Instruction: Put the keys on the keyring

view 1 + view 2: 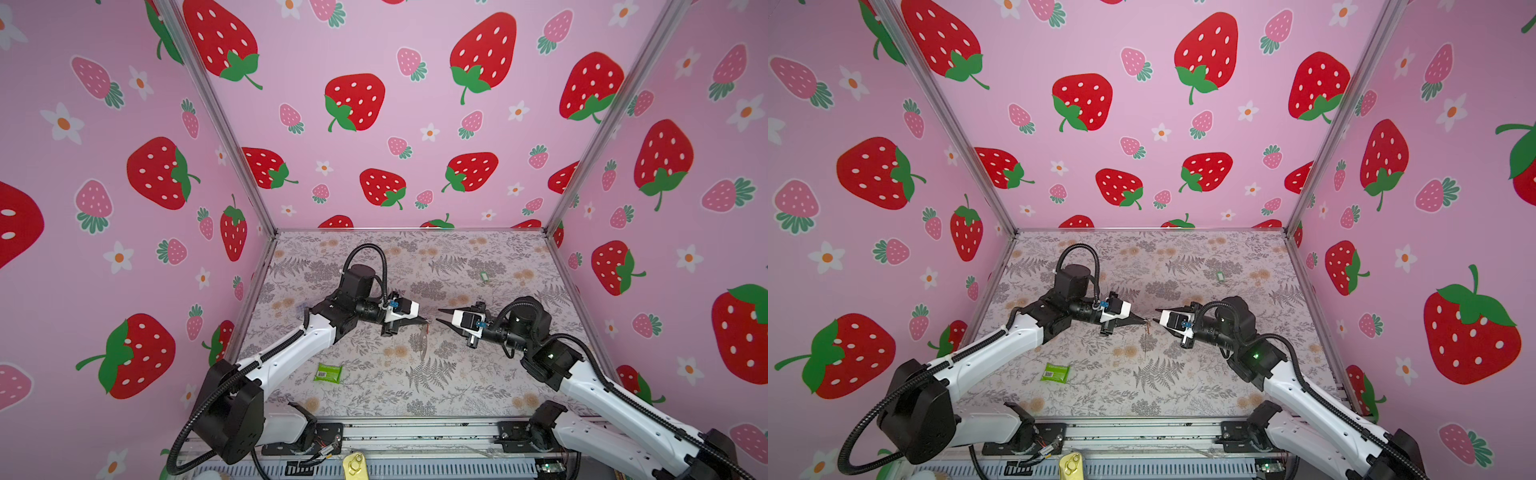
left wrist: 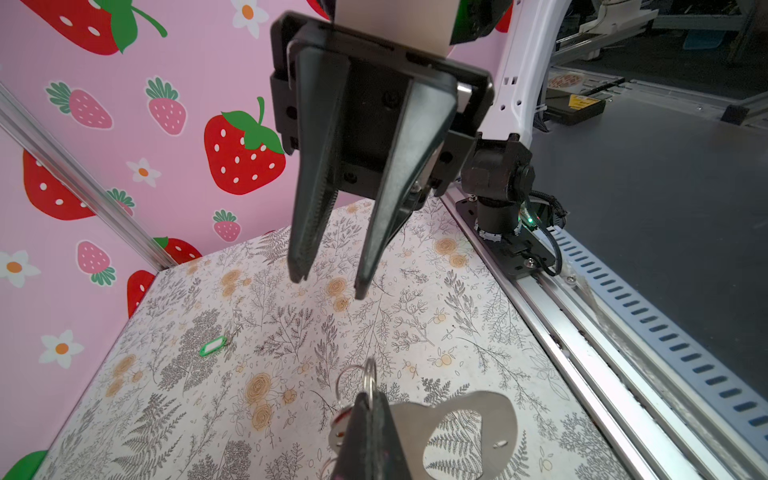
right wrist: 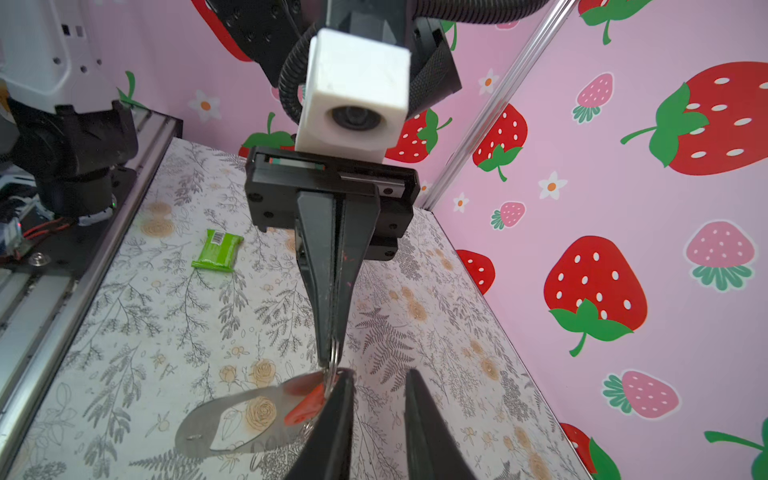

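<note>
No text, brand or number is legible in any view. The following markings are present.

The green packet carries a white barcode label at one end. Black bars are distinguishable in the right wrist view; any digits beside them are too small to read. In both top views the label shows only as a pale patch.

The green key tag has a white label window. No writing can be made out on it.

A black box, seen in the left wrist view, bears a yellow label with dark marks, possibly a warning sign. It is unreadable.
</note>
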You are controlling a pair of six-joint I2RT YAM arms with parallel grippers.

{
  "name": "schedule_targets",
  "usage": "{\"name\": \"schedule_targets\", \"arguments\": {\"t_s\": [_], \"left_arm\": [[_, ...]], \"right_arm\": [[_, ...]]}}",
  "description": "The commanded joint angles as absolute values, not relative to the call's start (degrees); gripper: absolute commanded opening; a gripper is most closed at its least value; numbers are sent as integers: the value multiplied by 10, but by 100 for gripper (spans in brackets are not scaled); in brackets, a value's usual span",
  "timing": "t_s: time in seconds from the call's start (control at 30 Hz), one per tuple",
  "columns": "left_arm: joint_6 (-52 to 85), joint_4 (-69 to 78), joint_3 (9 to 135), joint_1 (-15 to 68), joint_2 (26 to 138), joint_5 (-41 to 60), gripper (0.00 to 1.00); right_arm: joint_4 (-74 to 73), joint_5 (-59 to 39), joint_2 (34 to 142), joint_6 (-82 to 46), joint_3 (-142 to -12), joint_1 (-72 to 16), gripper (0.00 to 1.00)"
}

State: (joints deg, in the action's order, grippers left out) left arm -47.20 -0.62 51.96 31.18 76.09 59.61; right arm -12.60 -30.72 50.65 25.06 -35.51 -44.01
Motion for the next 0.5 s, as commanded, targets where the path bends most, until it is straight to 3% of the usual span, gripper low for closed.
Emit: {"name": "schedule_targets", "arguments": {"t_s": [0.0,0.47], "left_arm": [[-501,-1,514,315,740,594,0],[-500,8,502,316,724,567,0]], "right_arm": [[-146,-344,534,194,-365,-441,24],[-178,-334,574,184,-370,-455,20]]}}
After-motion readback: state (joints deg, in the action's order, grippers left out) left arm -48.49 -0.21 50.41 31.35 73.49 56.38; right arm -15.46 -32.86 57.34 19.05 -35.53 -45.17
